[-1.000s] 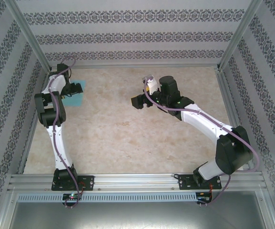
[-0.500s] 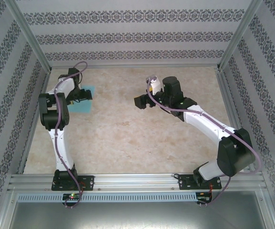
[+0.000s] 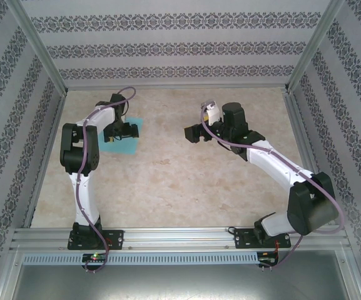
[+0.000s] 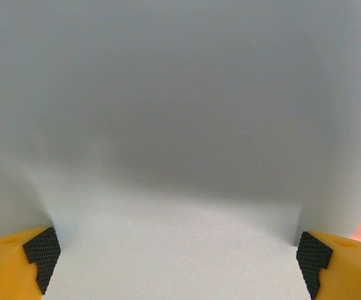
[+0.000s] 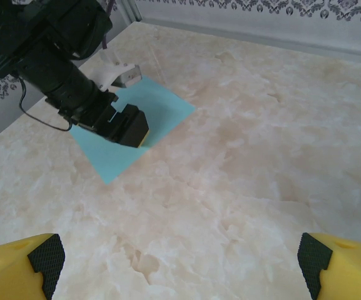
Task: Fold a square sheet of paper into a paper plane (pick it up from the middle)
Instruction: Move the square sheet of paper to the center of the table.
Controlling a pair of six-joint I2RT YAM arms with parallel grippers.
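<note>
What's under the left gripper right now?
The square sheet of paper, lying on the table. The open left gripper covers its middle, so whether the fingertips touch it cannot be seen.

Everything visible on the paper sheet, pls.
The square sheet of paper is thin, plain light turquoise, with no crease showing. It lies flat on the marbled table, in the far left part. The left gripper sits over its middle, jaws open, tips seemingly down on it; contact can't be confirmed. In the left wrist view it spans the gap between the finger pads, blurred.
</note>
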